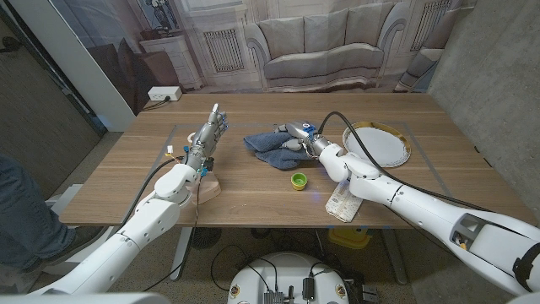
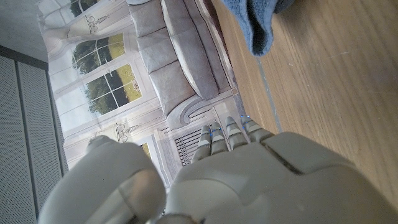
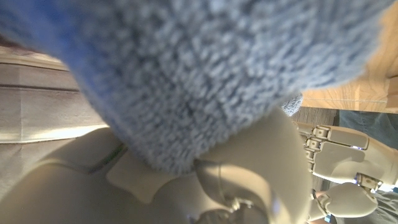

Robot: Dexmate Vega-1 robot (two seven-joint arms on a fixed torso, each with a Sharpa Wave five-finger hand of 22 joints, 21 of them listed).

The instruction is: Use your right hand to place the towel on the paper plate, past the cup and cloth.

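Table (image 1: 253, 190): wood | backdrop (image 1: 321, 42): printed sofa | towel (image 1: 268, 143): blue

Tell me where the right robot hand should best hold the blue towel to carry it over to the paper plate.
Likely the bunched right end, nearest the paper plate, where the right robot hand already sits in the blue towel. The towel lies crumpled and spreads out leftward, so come from above on the plate side and gather a thick fold.
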